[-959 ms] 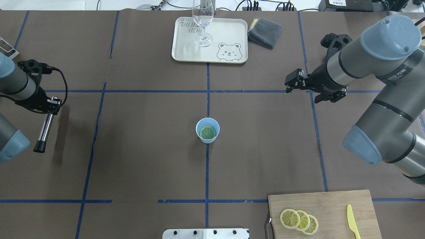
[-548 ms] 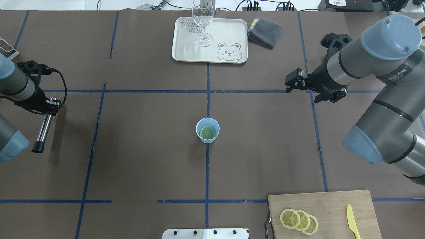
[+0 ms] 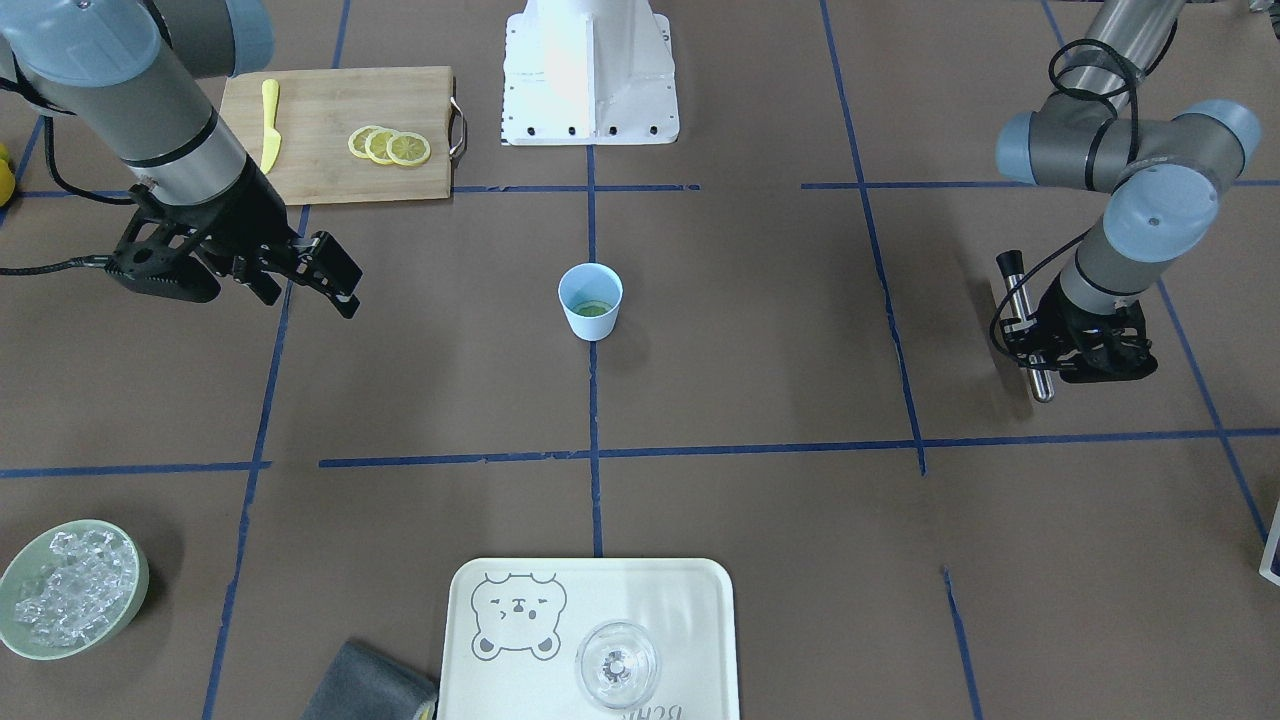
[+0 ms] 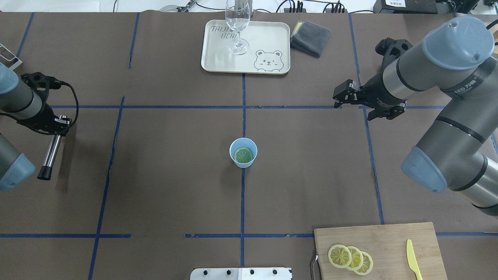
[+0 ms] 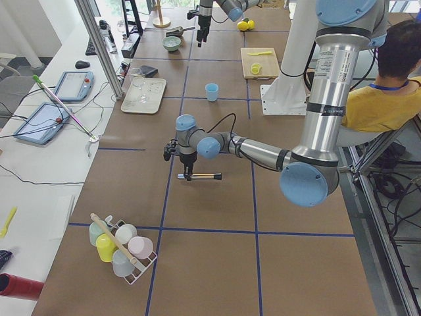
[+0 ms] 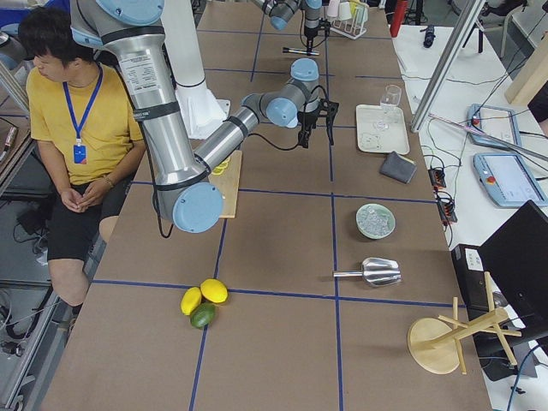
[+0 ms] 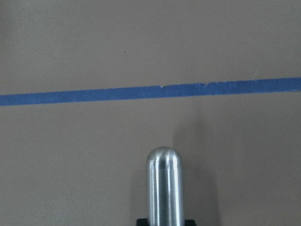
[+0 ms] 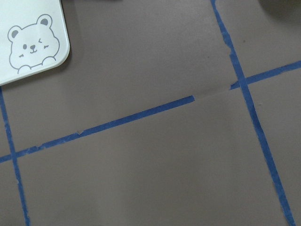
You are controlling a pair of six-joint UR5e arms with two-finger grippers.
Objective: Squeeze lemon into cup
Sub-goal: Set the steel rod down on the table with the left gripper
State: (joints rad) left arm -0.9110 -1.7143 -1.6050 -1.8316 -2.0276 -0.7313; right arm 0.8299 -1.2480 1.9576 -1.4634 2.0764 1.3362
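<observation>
The light-blue cup point(image 4: 243, 152) stands upright at the table's centre, also in the front view point(image 3: 590, 300). A lemon slice point(image 4: 243, 155) lies flat inside it, looking greenish. My left gripper point(image 4: 61, 123) is far left of the cup and is shut on a metal rod with a black end point(image 4: 50, 151), held above the table; its rounded tip shows in the left wrist view point(image 7: 163, 188). My right gripper point(image 4: 337, 97) is open and empty, far right of the cup and beyond it. The right wrist view shows only bare table and a tray corner.
A cream tray point(image 4: 268, 39) with a wine glass point(image 4: 238, 27) sits at the far edge, with a grey cloth point(image 4: 310, 37) beside it. A cutting board point(image 4: 389, 237) at near right holds three lemon slices point(image 4: 350, 257) and a yellow knife point(image 4: 413, 258). A bowl of ice point(image 3: 70, 585) is far right.
My left gripper with the rod has barely moved. The right arm has barely moved. The cup and slice are still.
</observation>
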